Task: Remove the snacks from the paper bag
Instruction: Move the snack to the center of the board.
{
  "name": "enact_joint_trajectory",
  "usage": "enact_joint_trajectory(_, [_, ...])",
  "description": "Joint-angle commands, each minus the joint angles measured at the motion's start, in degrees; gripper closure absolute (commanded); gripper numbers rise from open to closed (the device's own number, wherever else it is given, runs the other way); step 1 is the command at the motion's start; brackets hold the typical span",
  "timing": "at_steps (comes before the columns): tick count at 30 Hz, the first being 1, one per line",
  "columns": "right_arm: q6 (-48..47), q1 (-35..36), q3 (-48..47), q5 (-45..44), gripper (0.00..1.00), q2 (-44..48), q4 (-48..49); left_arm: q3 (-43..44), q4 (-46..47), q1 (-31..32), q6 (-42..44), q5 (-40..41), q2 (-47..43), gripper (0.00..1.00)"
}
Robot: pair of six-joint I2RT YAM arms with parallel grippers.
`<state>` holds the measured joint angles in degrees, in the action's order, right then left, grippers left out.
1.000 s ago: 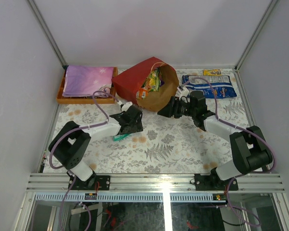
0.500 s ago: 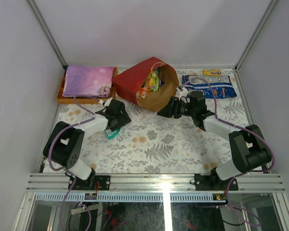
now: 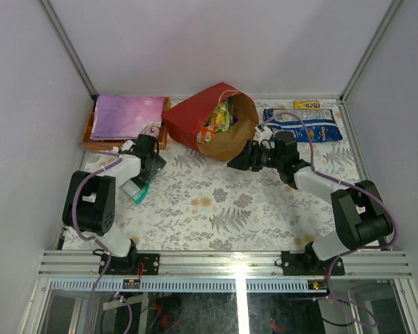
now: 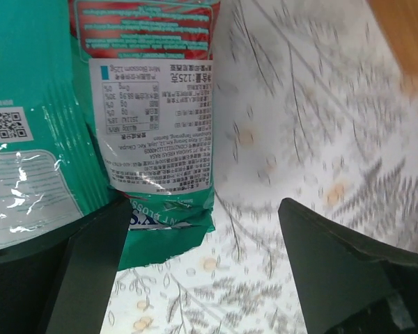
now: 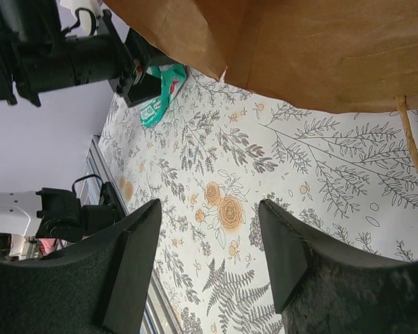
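Observation:
The red paper bag (image 3: 191, 117) lies on its side at the back, its brown mouth (image 5: 320, 49) facing front right. An orange packet (image 3: 207, 133) and green-yellow candy bags (image 3: 223, 115) show inside it. A teal packet (image 3: 136, 193) lies on the table at the left. In the left wrist view the teal packet (image 4: 49, 125) sits against the left finger. My left gripper (image 3: 145, 174) (image 4: 203, 209) is open over it. My right gripper (image 3: 238, 161) (image 5: 209, 209) is open and empty, just in front of the bag's mouth. A blue-white bag (image 3: 303, 124) and a small yellow bar (image 3: 306, 104) lie at the back right.
An orange tray (image 3: 90, 142) holding a flat purple patterned item (image 3: 125, 115) stands at the back left, close behind my left gripper. Grey walls with metal posts enclose the floral tabletop (image 3: 230, 209). The bag's thin handle (image 5: 412, 149) hangs near my right gripper.
My left arm has swung from the table's middle to the left, and the teal packet has moved left with it. My right arm and the bag have not moved.

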<state>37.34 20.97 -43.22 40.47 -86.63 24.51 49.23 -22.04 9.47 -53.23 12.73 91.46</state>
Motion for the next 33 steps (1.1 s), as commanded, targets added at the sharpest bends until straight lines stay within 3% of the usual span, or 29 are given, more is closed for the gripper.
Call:
enact_joint_trajectory(1, [-1.2, -0.2, -2.7, 2.1, 0.35, 1.5, -0.2, 6.0, -9.9, -4.2, -7.0, 9.3, 7.0, 0.1])
enact_joint_trajectory(9, [0.9, -0.3, -2.7, 4.0, 0.35, 1.2, 1.5, 15.1, -10.5, -11.2, -11.9, 6.3, 16.1, 0.11])
enact_joint_trajectory(21, [7.0, -0.2, -1.3, 8.0, 0.35, -1.7, 8.8, 27.6, -15.1, -15.5, -12.5, 14.9, 18.5, 0.13])
enact_joint_trajectory(28, [7.8, 0.0, -1.2, 8.7, 0.35, -2.4, 10.4, 33.9, -15.2, -16.2, -2.3, 16.8, 18.2, 0.15])
enact_joint_trajectory(33, [7.7, 0.0, -0.9, 8.6, 0.35, -2.5, 10.6, 27.9, -8.1, -9.3, 4.0, 15.8, 11.8, 0.19])
